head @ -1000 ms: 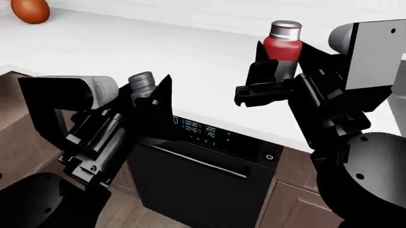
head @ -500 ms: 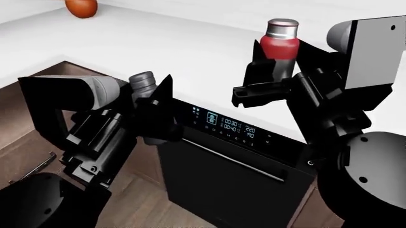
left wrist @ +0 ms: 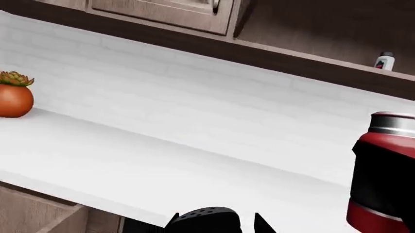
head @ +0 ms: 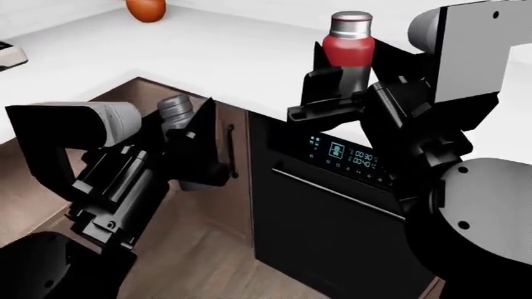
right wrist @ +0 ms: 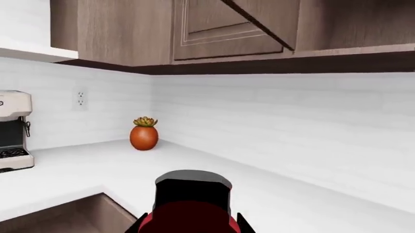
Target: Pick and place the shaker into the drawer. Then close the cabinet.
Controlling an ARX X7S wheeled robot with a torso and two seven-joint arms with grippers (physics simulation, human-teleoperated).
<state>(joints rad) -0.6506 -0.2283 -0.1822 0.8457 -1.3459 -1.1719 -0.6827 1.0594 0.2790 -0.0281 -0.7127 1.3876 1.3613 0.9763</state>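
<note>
White counter [head: 233,56] ran across the far side, orange pot [head: 146,9] far left. Right tool [head: 337,93] clenched the red shaker [head: 345,53] by its body, held upright above the oven [head: 332,205]. Looked rigid, light, probably slick; mid-body grip seemed best. Left tool [head: 199,146]: held a grey cylindrical item.

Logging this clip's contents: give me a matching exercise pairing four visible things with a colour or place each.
Things:
1. shaker
2. plant pot
3. oven display
4. coffee machine

Descriptions:
A. orange, by the backsplash on the counter
B. red body with silver cap, held in the right pincer
C. cream, on the counter's far end
D. lit figures on a black front below the counter

Pairs: 1-B, 2-A, 3-D, 4-C
</note>
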